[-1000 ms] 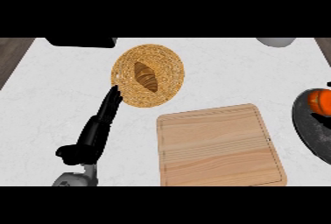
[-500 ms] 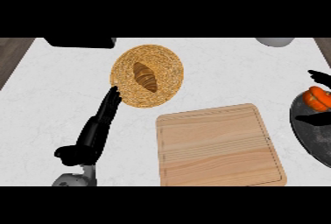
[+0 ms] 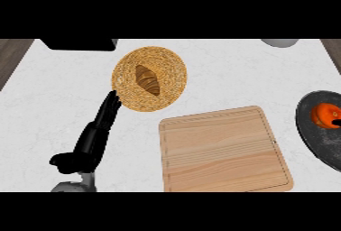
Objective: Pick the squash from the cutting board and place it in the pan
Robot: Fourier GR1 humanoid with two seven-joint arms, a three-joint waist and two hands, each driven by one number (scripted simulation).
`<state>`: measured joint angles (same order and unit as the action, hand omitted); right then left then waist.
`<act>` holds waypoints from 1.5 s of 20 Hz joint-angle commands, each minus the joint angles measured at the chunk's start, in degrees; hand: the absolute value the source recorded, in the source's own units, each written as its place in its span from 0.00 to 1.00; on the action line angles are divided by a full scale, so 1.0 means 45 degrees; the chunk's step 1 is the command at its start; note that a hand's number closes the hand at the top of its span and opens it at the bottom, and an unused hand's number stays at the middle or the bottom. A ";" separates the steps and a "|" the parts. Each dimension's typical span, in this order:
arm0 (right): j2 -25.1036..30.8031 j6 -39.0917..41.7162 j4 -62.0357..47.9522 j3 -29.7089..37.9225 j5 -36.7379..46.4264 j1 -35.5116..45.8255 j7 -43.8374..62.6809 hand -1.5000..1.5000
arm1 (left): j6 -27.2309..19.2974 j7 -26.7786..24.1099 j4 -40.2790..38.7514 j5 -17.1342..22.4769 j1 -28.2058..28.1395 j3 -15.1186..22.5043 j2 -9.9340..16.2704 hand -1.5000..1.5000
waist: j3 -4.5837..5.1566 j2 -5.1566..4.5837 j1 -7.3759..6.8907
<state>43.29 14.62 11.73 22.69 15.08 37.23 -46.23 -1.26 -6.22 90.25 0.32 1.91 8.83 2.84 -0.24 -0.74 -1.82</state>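
The left hand (image 3: 90, 144) rested open on the counter (image 3: 233, 76) near its lower left, fingers straight and together, their tips just beside the rim of a woven basket (image 3: 148, 79); it held nothing. Of the right hand only a fingertip showed, at the right edge. One squash (image 3: 326, 114), orange, lay inside the one dark pan (image 3: 313, 131) at the counter's right edge. One wooden cutting board (image 3: 223, 155) sat near the counter's lower edge, between the hand and the pan, with nothing on it. One brown pastry (image 3: 149, 80) lay in the basket. A black object (image 3: 78, 44) stood at the upper left corner, and a grey one (image 3: 279, 42) near the upper right.
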 commanded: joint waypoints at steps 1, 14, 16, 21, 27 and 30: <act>0.0809 0.2093 -0.0645 0.0504 -0.0559 -0.0110 -0.0236 0.00 | 0.0314 0.0168 0.0075 0.0467 0.0206 -0.0560 0.0322 0.50 | 0.0000 0.0001 0.0032; 0.1680 0.6131 0.0580 0.0034 -0.0864 -0.2846 -0.2713 0.00 | -0.0227 0.0178 -0.0034 -0.0124 0.0239 -0.0216 -0.0045 0.50 | -0.0041 0.0076 0.0395; 0.2033 0.6333 0.0855 -0.0087 -0.0883 -0.3272 -0.2954 0.00 | -0.0314 0.0523 0.0049 0.0015 0.0319 -0.0283 -0.0156 0.50 | -0.0049 0.0089 0.0439; 0.2171 0.6004 0.1265 -0.0223 -0.1095 -0.4148 -0.3448 0.00 | -0.0058 0.0150 -0.0107 0.0075 0.0149 -0.0361 0.0033 0.50 | -0.0056 0.0074 0.0448; 0.1923 0.5610 0.1908 -0.0707 -0.1212 -0.5125 -0.4029 0.00 | -0.0044 0.0242 0.0285 0.0074 -0.0102 -0.0382 0.0147 0.50 | -0.0059 0.0121 0.0424; 0.2331 0.5570 0.1936 -0.0771 -0.1356 -0.5041 -0.3778 0.00 | -0.0068 -0.0034 0.0319 0.0009 -0.0319 -0.0153 -0.0065 0.50 | -0.0040 0.0104 0.0294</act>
<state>52.96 28.41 21.23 19.60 9.36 16.69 -51.18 -1.53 -5.65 91.15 0.38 1.51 7.84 2.86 -0.44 -0.27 -0.22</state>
